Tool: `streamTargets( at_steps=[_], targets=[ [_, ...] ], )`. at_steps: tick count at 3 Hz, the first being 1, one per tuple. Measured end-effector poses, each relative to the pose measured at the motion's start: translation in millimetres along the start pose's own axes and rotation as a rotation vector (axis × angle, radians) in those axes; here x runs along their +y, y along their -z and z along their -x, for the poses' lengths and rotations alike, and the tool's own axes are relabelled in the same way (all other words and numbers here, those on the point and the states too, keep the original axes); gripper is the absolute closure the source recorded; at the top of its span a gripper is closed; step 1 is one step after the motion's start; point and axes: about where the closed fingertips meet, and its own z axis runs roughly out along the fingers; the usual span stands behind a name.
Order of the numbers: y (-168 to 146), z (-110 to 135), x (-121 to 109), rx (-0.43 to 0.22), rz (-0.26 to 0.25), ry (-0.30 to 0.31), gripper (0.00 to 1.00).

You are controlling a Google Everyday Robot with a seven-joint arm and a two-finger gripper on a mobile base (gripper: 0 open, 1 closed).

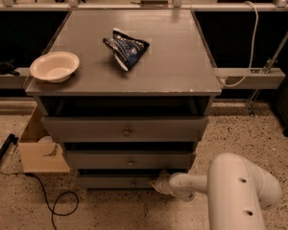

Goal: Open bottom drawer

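The grey cabinet has three drawers. The bottom drawer is the lowest and narrowest front, with a small round centre knob. It sits slightly out from the cabinet, less than the middle drawer and top drawer above it. My gripper is at the right end of the bottom drawer's front, low near the floor, on the end of my white arm.
A white bowl and a blue snack bag lie on the cabinet top. An open cardboard box stands on the floor to the left, with a black cable beside it. A rail with a white cable runs to the right.
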Motion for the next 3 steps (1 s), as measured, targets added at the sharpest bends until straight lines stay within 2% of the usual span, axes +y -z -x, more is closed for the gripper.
streamTargets(
  at_steps=[1,3],
  targets=[
    [0.0,0.0,0.0,0.000,0.000,0.000,0.96],
    [0.3,0.2,0.0,0.000,0.000,0.000,1.00]
  ],
)
